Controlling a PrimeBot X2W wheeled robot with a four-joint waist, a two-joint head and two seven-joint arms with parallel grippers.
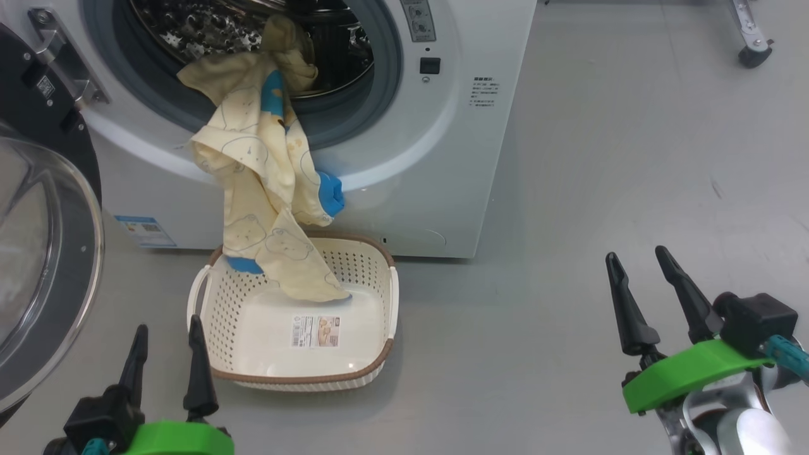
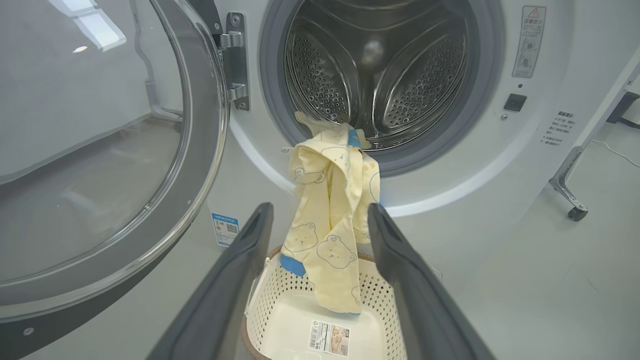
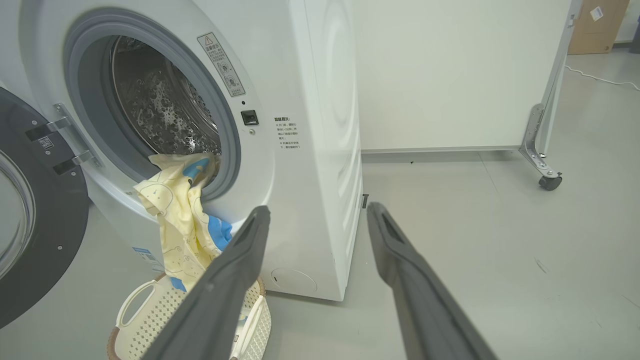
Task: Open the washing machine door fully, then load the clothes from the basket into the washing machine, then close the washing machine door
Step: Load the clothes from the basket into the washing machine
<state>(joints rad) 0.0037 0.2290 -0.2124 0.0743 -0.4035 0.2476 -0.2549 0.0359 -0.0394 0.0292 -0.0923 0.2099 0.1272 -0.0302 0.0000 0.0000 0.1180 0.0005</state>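
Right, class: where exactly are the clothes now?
In the head view the clothes hang left of centre, draped over the lip of the washer, top in the drum, tail trailing into the basket below.

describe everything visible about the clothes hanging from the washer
The clothes are soft cream-yellow cloth printed with thin blue bear outlines, with solid blue bands. One bunched end lies inside the steel drum; the rest drapes over the grey gasket and down the washing machine's white front, its lower tip reaching into the cream basket.
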